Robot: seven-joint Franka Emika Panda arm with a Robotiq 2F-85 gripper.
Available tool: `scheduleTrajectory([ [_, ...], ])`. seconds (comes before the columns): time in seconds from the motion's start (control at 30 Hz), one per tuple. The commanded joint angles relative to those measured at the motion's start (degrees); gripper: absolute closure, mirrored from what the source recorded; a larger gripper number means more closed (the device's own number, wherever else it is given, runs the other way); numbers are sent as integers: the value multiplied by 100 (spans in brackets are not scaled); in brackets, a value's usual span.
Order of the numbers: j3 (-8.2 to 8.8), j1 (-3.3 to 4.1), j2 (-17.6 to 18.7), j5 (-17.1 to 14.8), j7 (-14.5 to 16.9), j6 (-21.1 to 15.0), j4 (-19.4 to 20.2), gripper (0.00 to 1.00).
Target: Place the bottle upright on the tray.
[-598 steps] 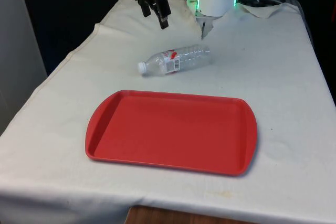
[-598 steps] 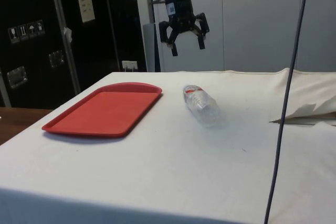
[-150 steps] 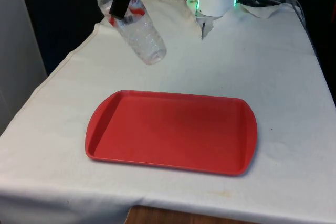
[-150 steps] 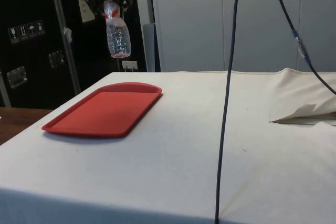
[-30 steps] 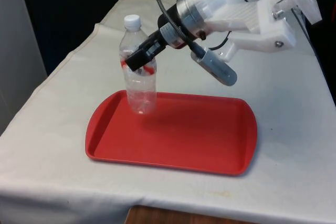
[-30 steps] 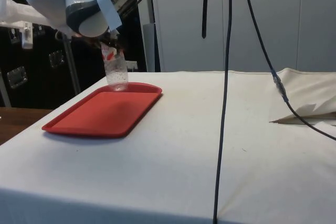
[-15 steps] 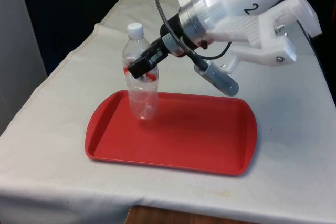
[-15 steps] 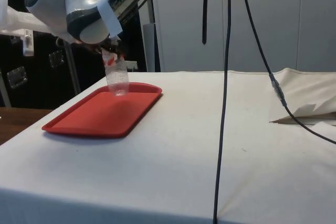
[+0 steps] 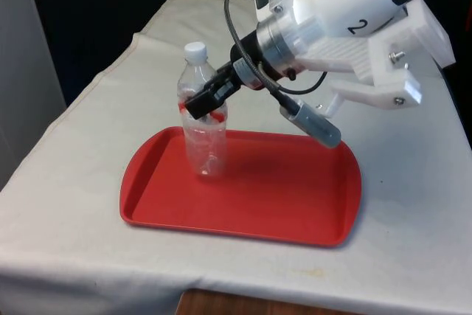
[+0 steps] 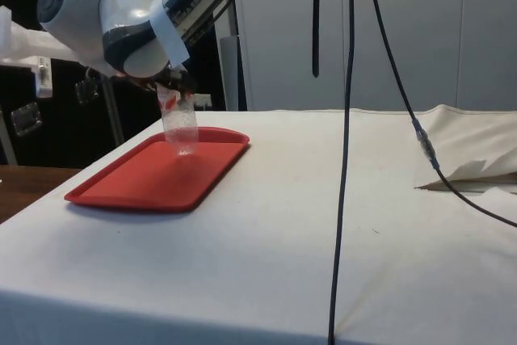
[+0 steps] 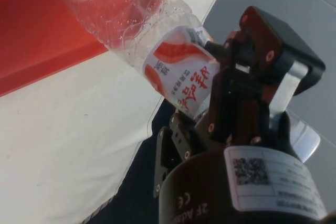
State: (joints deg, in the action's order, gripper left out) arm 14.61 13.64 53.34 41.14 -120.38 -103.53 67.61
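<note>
Bottle (image 9: 204,119) was being lowered upright, just above the tray's (image 9: 295,219) far corner on the front view's left, clamped at its label by the gripper (image 9: 209,99). Arm (image 9: 332,20) hung over the tray's far edge, blocking approach from that side. Tray floor toward the front view's right of the bottle and its near half lay bare, open from above. Cloth (image 9: 88,153) around the tray was open on all sides. In the side view two cables (image 10: 347,143) hung across the table beyond the tray.
</note>
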Motion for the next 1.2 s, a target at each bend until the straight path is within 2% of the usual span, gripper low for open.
scheduleTrajectory([
  [0.0,-6,11,29,6,-40,-17,-29,100],
  [0.7,-109,46,149,109,-206,6,-63,100],
  [0.83,-120,34,143,115,-195,6,-57,100],
  [1.0,-160,-17,120,80,-172,-29,-34,100],
  [1.03,-132,11,126,126,-189,6,-29,100],
  [1.07,-172,-29,115,74,-172,-34,-29,100],
  [1.17,-189,-52,115,52,-166,-52,-29,100],
])
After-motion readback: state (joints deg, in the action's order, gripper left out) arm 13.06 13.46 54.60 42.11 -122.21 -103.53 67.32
